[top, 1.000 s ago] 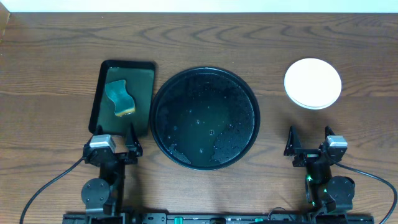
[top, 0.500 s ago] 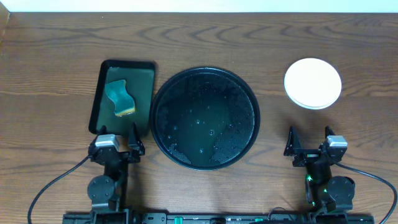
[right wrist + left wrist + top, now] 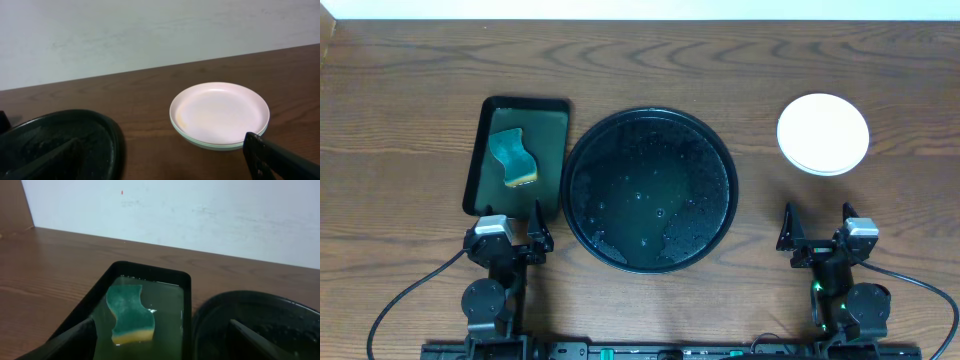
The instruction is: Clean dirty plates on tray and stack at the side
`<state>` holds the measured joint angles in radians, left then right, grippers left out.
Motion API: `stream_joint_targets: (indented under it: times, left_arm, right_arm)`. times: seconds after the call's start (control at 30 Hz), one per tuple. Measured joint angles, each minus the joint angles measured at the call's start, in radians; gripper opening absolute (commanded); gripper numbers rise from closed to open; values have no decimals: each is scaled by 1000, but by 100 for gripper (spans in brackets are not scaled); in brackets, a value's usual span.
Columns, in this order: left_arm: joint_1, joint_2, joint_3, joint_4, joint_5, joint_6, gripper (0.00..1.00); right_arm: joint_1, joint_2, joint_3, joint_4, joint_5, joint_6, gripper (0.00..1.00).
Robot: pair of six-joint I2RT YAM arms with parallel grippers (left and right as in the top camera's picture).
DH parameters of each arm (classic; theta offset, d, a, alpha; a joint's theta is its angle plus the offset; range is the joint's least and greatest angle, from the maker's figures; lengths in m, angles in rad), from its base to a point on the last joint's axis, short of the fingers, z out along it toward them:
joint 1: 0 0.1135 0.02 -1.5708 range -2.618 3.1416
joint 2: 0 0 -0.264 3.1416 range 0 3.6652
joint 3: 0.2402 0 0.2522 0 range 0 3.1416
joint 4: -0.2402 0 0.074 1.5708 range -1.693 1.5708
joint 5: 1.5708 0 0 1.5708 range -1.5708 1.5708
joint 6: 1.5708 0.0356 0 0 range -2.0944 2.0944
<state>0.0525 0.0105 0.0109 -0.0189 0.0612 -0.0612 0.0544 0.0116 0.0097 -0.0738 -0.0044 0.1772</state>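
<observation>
Desk (image 3: 640,60): dark brown wood, its grain running in long wavy lines across nearly the whole overhead view.
Desk finish: smooth and faintly glossy; in both wrist views a soft pale sheen lies toward the far edge.
Wall (image 3: 200,215): plain, off-white with a cool grey-blue cast, rising straight from the desk's far edge.
Wall marks: faint smudges, and a tiny red speck (image 3: 122,192) high up in the left wrist view.
Wall from above: a thin white strip along the top edge.
Side panel (image 3: 12,202): brown wood, standing at the far left beside the wall.
Light: soft and even, without hard shadows.
</observation>
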Motion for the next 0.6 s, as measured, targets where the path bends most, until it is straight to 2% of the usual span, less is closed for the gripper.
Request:
stream_joint_targets:
  times: [0.23,0.6]
  left_arm:
    - [0,0,0,0,4,57,82]
    - [0,0,0,0,3,67,82]
  right_arm:
    - [0,0,0,0,0,0,99]
    - [0,0,0,0,0,0,99]
